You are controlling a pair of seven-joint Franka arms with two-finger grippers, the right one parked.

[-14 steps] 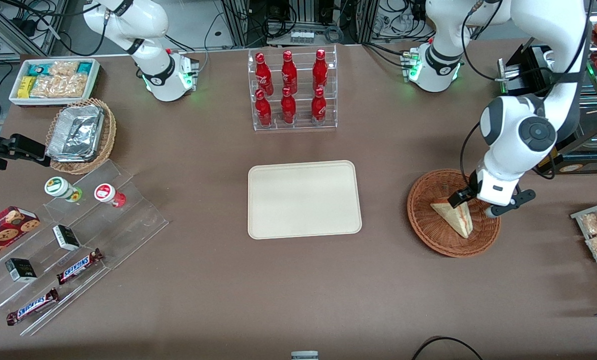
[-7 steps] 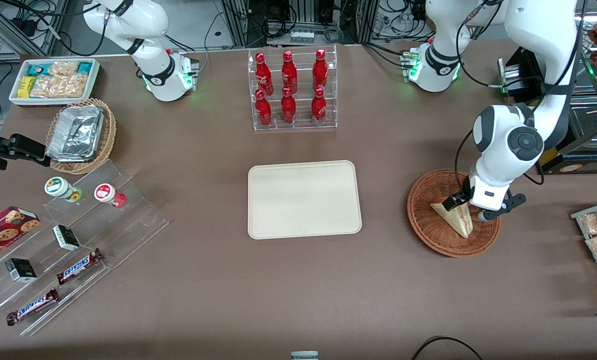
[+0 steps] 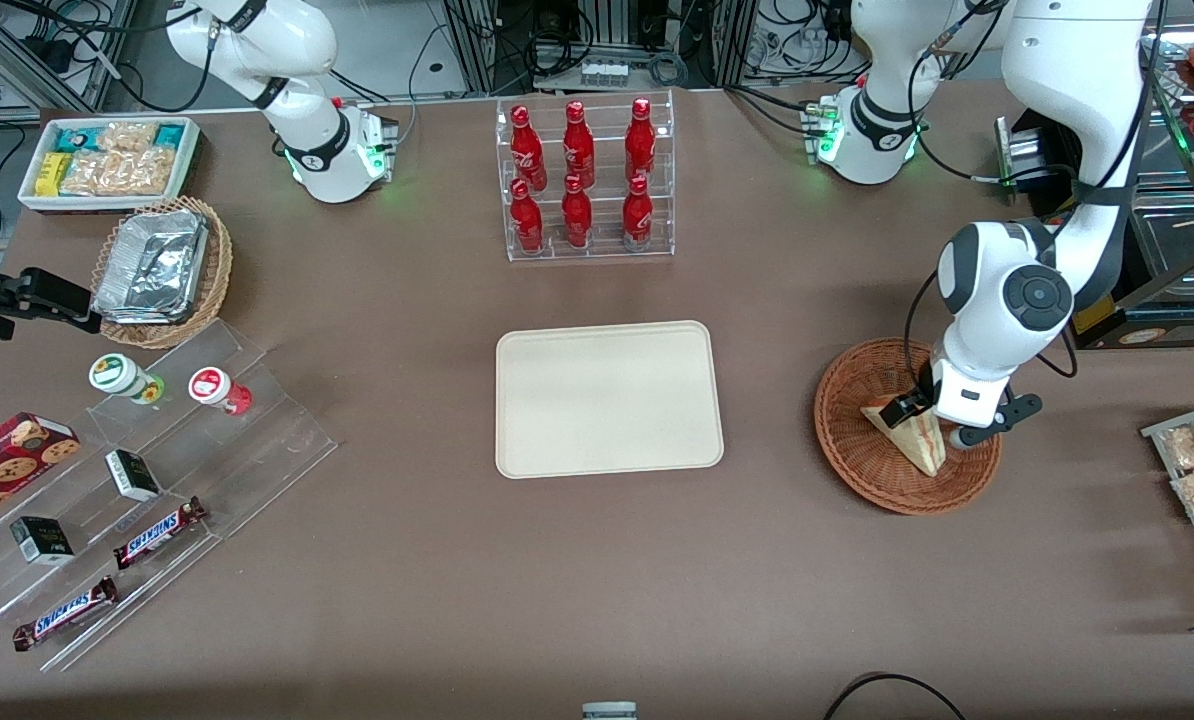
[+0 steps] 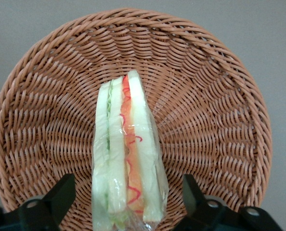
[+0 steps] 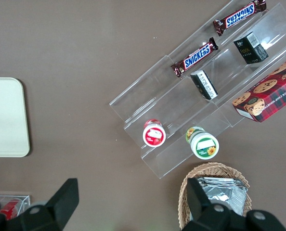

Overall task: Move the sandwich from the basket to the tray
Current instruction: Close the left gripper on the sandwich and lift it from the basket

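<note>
**Above the wicker: fingers descend over the wrapped wedge**

Now the left arm's black two-finger gripper point(image 4: 127, 199) is coming down above the round, shallow, reddish-brown wicker basket point(image 3: 857, 462), its jaws spread wide with one finger point(image 4: 61, 195) above each flank of the sandwich and a visible gap on both sides.

That small triangular sandwich point(image 4: 128, 159) of pale white bread stands on edge on the woven floor, near the basket's middle, its cut face showing thin green and orange-red filling layers under glossy, crinkled clear wrap. The basket's weave runs in tight concentric rings up to a braided rim.

Toward the parked arm's end from the basket lies the flat cream-coloured rectangular tray point(image 3: 609, 400), smooth and matte, with rounded corners and a low raised rim, on the brown tabletop point(image 3: 597, 580).
</note>
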